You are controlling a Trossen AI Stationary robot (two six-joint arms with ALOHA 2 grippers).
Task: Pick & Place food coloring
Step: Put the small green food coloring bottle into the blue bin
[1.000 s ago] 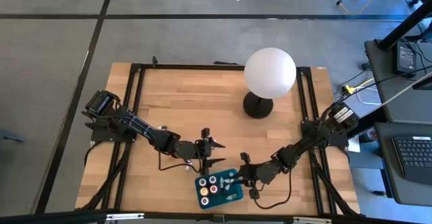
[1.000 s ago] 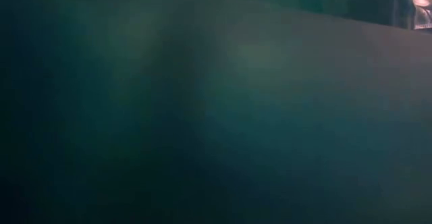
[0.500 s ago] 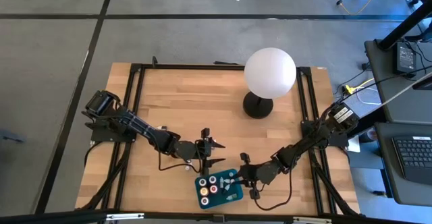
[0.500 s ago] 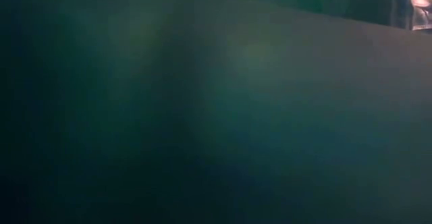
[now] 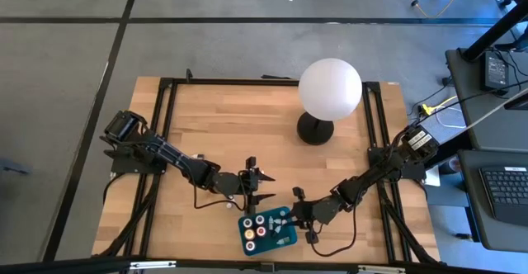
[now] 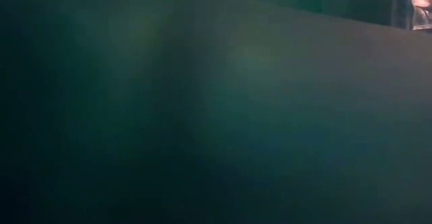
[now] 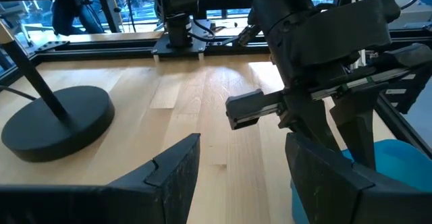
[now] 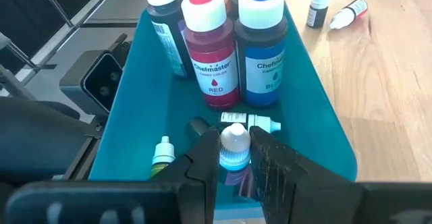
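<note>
the right tool (image 8: 235,158) is over the teal tray (image 8: 310,109), inside it, and its two fingers are clenched on a small white-capped bottle (image 8: 234,148) with a blue-green neck. just behind it in the tray stand a red bottle (image 8: 211,48), a blue bottle (image 8: 262,45) and a darker one (image 8: 169,28), close together, and a tiny bottle lies flat (image 8: 251,121) almost touching the fingers. a small yellow-green bottle (image 8: 163,151) stands beside the left finger. two more little bottles (image 8: 336,9) rest on the bench (image 8: 385,82) beyond the tray.

the risk, i think, is the crowding: if the tool releases the bottle tilted, it can fall over and roll, or the fingers when they spread can push the lying bottle and the yellow-green one. the tall bottles may also be knocked if the wrist goes forward.

the left tool (image 5: 257,185) waits released above the bench, near the tray corner; the two arms are near each other, so a collision is possible.
</note>
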